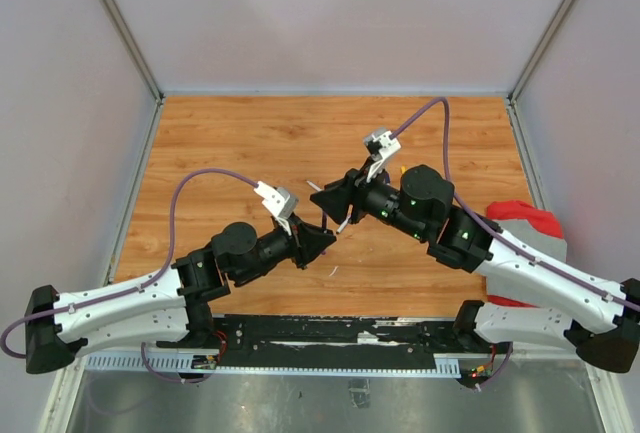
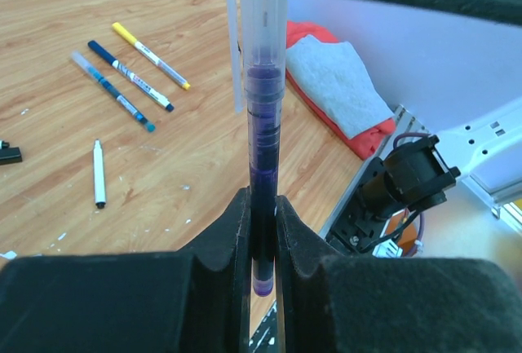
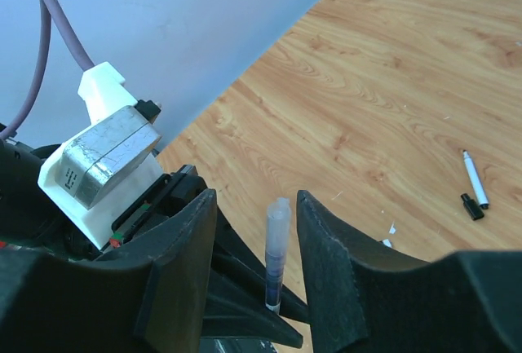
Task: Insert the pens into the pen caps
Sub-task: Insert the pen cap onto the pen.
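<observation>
Pen (image 2: 263, 125) juts lengthwise from left gripper (image 2: 261, 202) toward right gripper (image 3: 254, 206).

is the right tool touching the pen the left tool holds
Apart. Right wrist view shows gaps between the pen and both right tool fingers.

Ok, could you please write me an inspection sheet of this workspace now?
Surface: wooden table, no spills seen.
Job's things: purple pen held roughly level in left pincer; white pen near loose black cap; three capped pens lying side by side.
Clutter: small white scraps; red and grey cloth at right edge.
Pincers: left pincer shut on purple pen; right pincer open, jaws either side of it, not touching.
Cables: purple cables arch above the arms, clear of pens.
Surroundings: pale walls on three sides.
</observation>
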You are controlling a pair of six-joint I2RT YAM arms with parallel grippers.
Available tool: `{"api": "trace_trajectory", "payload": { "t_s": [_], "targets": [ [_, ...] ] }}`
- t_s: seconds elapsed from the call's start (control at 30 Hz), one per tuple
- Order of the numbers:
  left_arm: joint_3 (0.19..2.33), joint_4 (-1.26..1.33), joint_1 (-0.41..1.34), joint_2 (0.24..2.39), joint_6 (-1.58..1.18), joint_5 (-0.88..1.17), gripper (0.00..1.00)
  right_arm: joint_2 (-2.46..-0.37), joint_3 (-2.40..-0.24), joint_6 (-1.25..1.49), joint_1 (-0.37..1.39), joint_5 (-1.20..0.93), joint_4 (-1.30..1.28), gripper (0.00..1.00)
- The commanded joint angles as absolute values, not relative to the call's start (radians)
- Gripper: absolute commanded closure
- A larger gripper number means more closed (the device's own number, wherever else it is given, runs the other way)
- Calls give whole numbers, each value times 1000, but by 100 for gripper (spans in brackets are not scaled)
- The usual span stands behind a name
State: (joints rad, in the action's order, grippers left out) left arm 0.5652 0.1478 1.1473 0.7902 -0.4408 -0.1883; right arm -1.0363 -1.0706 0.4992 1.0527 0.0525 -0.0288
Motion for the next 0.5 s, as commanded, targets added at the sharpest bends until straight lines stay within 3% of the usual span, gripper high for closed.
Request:
{"api": "trace_trajectory", "payload": {
  "t_s": [0.0,0.23,0.3,0.4,0.47],
  "targets": [
    [600,173,1145,792,-420,-173,99,-1046,-1100,501,1046,8,-48,59],
    [602,171,1145,791,-419,-172,99,-1067,-1096,490,1046,8,-68,71],
    [604,170,1145,790,-417,-173,100,-1066,-1086,491,1046,9,-68,79],
    [609,169,1145,786,-418,-178,99,-1060,-1065,497,1046,14,-66,98],
    [611,172,1145,781,-416,-183,99,-1054,-1037,509,1046,10,-60,100]
  ]
}}
